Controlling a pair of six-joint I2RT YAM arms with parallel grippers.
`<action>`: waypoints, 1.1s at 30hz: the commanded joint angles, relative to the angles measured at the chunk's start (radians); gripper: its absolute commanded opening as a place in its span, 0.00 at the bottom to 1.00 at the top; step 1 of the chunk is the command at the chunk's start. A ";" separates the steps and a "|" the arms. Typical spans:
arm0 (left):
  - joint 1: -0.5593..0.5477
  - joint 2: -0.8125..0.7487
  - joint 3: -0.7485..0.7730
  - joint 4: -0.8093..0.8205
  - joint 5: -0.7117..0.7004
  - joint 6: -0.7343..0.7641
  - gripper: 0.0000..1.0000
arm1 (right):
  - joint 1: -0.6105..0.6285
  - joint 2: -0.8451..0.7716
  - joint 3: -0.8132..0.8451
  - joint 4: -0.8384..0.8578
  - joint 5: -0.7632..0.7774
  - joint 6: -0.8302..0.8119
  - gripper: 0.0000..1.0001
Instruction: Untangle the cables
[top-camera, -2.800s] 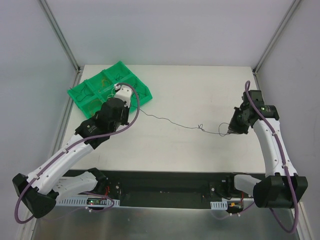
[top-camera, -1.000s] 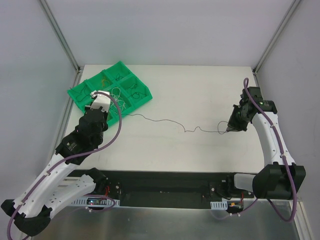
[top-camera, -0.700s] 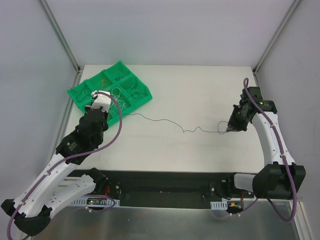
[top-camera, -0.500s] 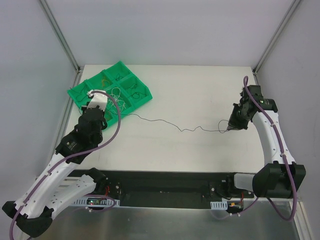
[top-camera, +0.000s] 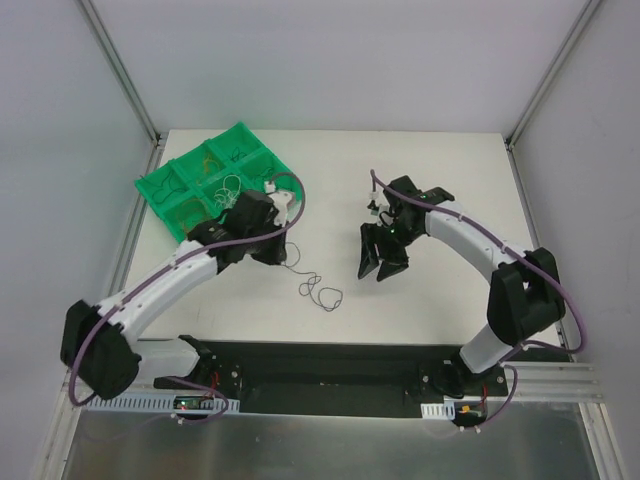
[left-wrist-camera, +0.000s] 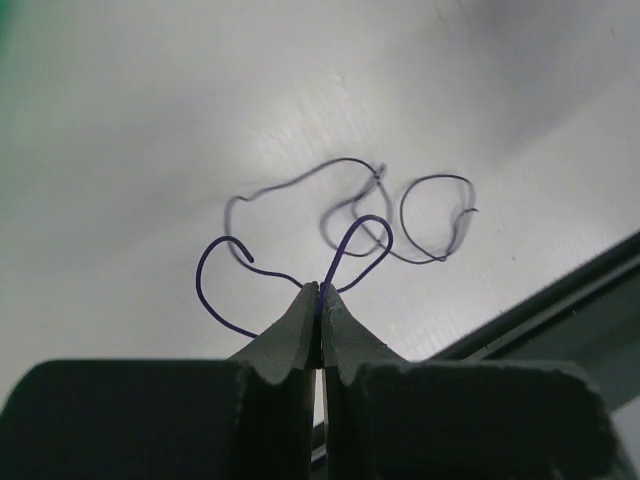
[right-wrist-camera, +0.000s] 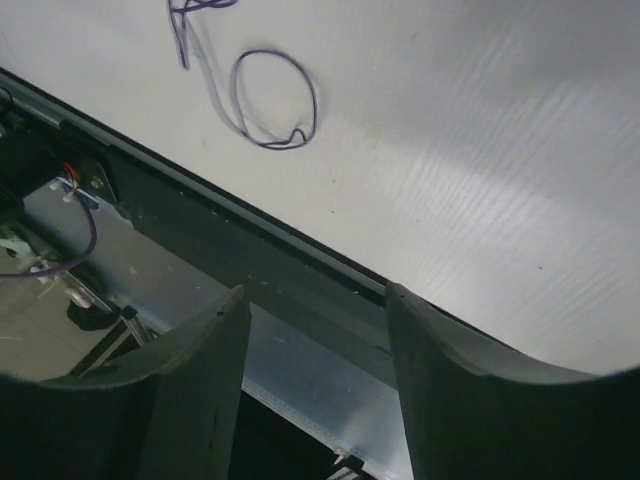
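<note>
Wire (left-wrist-camera: 370, 217) curled loosely over the table (top-camera: 420, 170), one bend pinched tight by the left gripper (left-wrist-camera: 320, 300). The right gripper (right-wrist-camera: 314, 298) hung spread and empty nearby.

No legible text or labels

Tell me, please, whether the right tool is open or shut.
Open. In the right wrist view, the right tool has its fingers apart with nothing between them; the cable lies beyond.

Tray (top-camera: 152, 186) far left on table (top-camera: 430, 170); cable (top-camera: 320, 291) centre-front
</note>
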 joint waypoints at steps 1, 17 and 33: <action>-0.047 0.185 0.077 0.006 0.329 -0.097 0.00 | -0.105 -0.066 -0.028 -0.035 0.000 0.008 0.62; -0.268 0.573 0.298 -0.201 -0.075 -0.120 0.81 | -0.357 -0.396 -0.215 -0.082 0.040 -0.029 0.66; -0.246 0.685 0.260 -0.316 -0.081 -0.291 0.99 | -0.377 -0.408 -0.232 -0.054 0.014 -0.009 0.64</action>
